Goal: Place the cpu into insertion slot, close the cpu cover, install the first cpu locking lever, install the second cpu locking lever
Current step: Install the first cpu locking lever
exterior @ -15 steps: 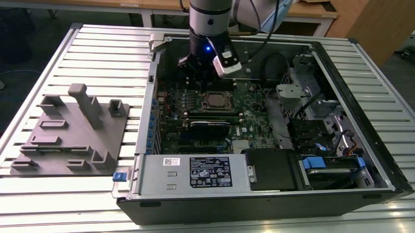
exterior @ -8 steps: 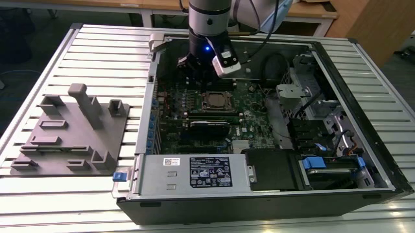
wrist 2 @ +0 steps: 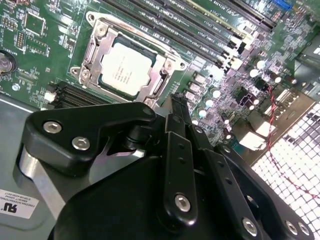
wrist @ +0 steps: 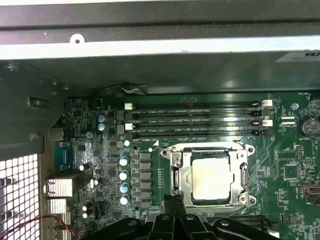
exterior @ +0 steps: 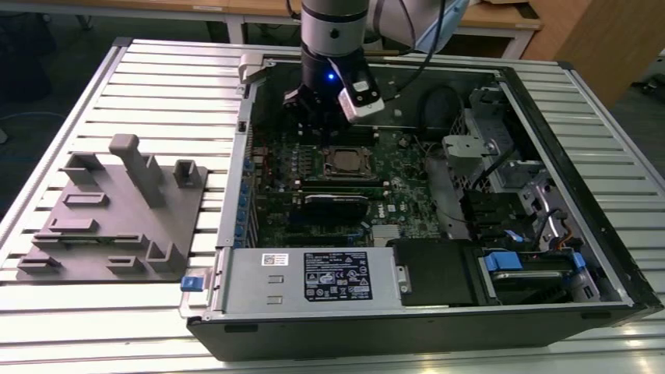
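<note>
The cpu [wrist 2: 125, 70] lies flat in the insertion slot [wrist 2: 86, 56], its pale metal top showing through the window of the cpu cover [wrist 2: 162, 67], which lies down over it. Both wrist views show it, the first with the cpu [wrist: 212, 177] framed by the cover [wrist: 176, 176]. Thin lever rods run along the socket's edges; whether they are latched I cannot tell. My gripper [wrist 2: 176, 107] hovers just off one corner of the socket, fingers together with nothing between them. In the exterior view the gripper [exterior: 311, 115] hangs inside the open computer case, behind the socket [exterior: 346, 162].
Long memory slots [wrist: 195, 120] run beside the socket. A black card [exterior: 335, 201] and the power supply box [exterior: 311, 276] sit nearer the front. Drive bays and cables [exterior: 519, 234] fill the exterior view's right. A grey fixture plate [exterior: 114, 210] lies on the table at the left.
</note>
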`<state>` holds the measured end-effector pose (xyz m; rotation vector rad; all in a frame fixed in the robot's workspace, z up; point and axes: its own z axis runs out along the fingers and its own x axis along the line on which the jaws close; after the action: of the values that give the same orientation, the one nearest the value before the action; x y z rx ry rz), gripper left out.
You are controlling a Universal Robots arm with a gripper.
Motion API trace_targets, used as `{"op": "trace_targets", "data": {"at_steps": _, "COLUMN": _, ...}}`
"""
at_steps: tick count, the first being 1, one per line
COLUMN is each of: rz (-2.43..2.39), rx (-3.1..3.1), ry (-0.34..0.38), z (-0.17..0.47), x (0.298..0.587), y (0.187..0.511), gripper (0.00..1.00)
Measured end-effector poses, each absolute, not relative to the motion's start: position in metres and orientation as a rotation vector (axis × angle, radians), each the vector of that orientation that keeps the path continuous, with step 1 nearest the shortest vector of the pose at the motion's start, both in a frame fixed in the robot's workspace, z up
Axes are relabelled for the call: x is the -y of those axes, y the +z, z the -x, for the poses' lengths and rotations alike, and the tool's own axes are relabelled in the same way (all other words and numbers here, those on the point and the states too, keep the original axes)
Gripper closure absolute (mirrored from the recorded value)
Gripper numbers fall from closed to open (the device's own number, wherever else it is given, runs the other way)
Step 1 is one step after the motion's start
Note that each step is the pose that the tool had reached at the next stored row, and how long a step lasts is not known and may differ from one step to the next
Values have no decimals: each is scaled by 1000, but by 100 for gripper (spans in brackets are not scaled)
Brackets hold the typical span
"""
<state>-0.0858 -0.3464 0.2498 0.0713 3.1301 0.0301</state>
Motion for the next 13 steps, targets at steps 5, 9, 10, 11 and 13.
{"op": "trace_targets", "data": {"at_steps": 5, "rz": -71, "rx": -3130, "ry": 30, "z": 91, "x": 344, "y": 250, "gripper": 89}}
{"op": "trace_targets", "data": {"at_steps": 9, "rz": -71, "rx": -3130, "ry": 30, "z": 97, "x": 343, "y": 250, "gripper": 89}}
{"op": "trace_targets", "data": {"at_steps": 10, "rz": -71, "rx": -3130, "ry": 30, "z": 98, "x": 342, "y": 250, "gripper": 89}}
{"op": "trace_targets", "data": {"at_steps": 11, "rz": -71, "rx": -3130, "ry": 30, "z": 99, "x": 342, "y": 250, "gripper": 89}}
{"op": "trace_targets", "data": {"at_steps": 13, "rz": -71, "rx": -3130, "ry": 30, "z": 102, "x": 341, "y": 250, "gripper": 89}}
